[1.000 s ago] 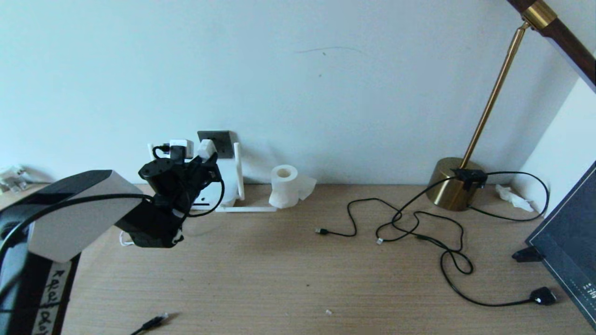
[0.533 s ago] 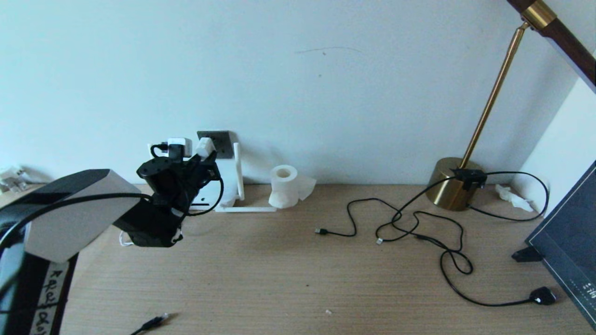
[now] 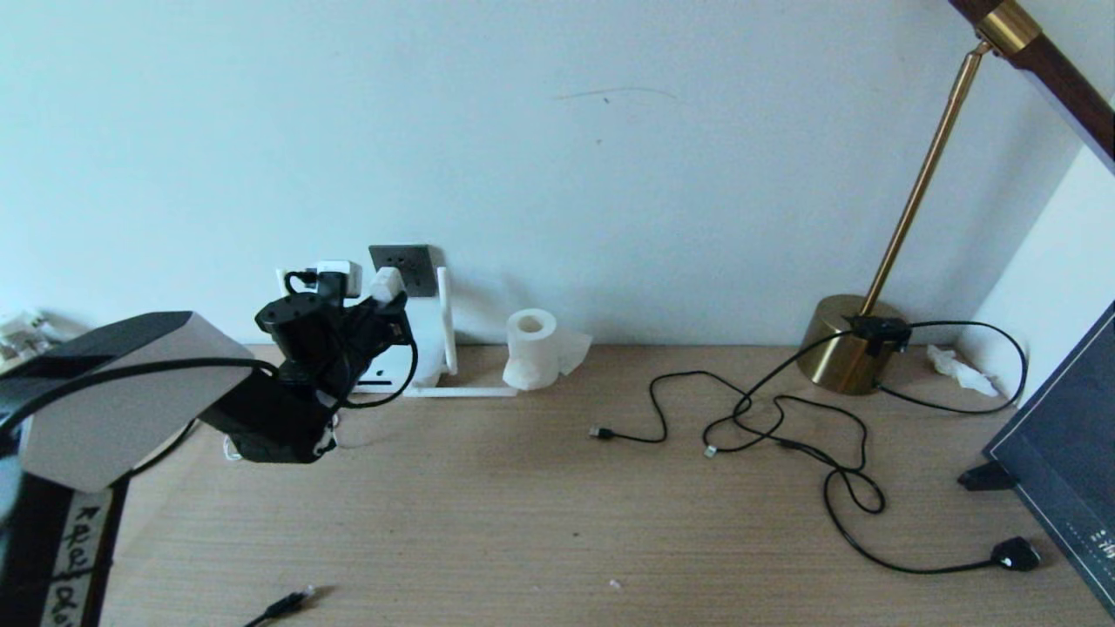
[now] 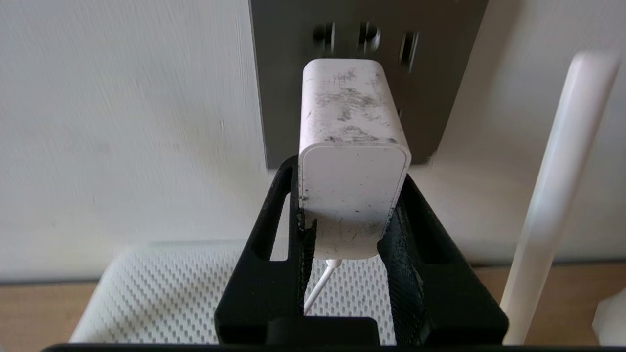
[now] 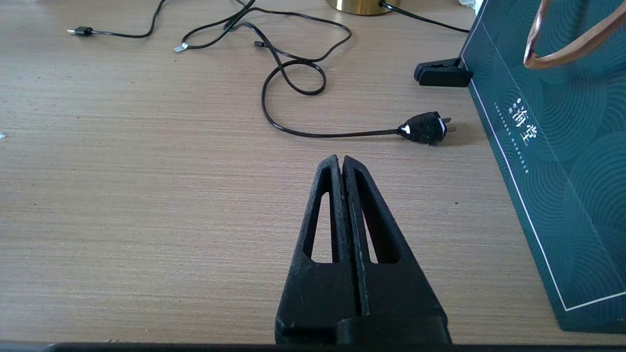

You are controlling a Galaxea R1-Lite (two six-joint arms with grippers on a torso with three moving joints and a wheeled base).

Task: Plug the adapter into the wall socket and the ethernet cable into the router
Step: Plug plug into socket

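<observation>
My left gripper is shut on the white adapter, holding it by its sides in front of the dark grey wall socket. The adapter's far end is at the plate, below its upper row of holes; its prongs are hidden. Its thin white cord hangs down between the fingers. The white router lies under the gripper against the wall, one antenna upright beside it. A black cable end, seemingly the ethernet cable, lies at the table's front left. My right gripper hovers shut and empty over the table.
A toilet-paper roll stands right of the router. Thin black cables loop across the right of the table to a black power plug. A brass lamp base stands at the back right and a dark green bag at the right edge.
The left arm shifted a little left. The adapter looks slightly lower against the socket, so more of the plate shows.
</observation>
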